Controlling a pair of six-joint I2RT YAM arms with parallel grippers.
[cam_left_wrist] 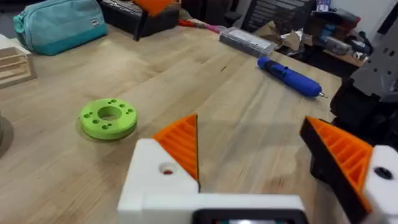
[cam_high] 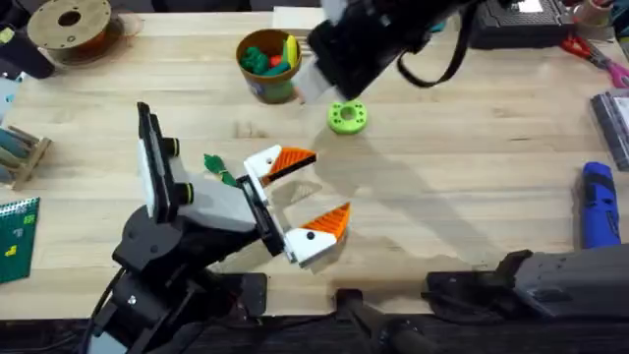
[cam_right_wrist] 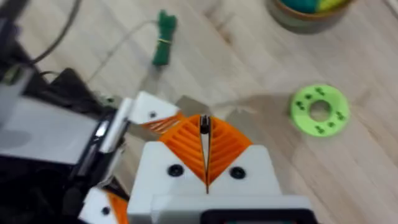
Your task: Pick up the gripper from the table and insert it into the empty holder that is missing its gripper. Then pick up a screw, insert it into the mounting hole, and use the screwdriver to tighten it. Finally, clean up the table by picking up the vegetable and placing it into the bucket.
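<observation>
Orange finger [cam_high: 293,159] already sits in its white holder [cam_high: 260,165] on the farther jaw of the left claw [cam_high: 329,182], which lies low over the surface [cam_high: 442,177] with its jaws spread wide and nothing between them. The nearer jaw carries an orange wedge of its own, so the insertion step looks done and the screw step is the one in hand.

The right claw [cam_right_wrist: 205,121] hangs above that holder with its two orange pads pressed together. A small dark thing is pinched at their tips, probably the screw [cam_right_wrist: 204,124], though it is too small to be sure. In the right wrist view the holder shows a dark mounting hole [cam_right_wrist: 152,114] just beside the claw's tips.

The next move, as I judge it, is to bring the pinched tip over that hole, line it up straight and seat it before letting go; a tilted screw would likely slip off the white face. After that comes the screwdriver [cam_high: 597,202], lying well apart at the right edge of the surface.

The vegetable [cam_high: 218,169] lies on the surface just beside the left claw. The bucket [cam_high: 267,61] stands farther back with red and yellow toys in it, and a lime-green ring [cam_high: 347,117] lies near it
</observation>
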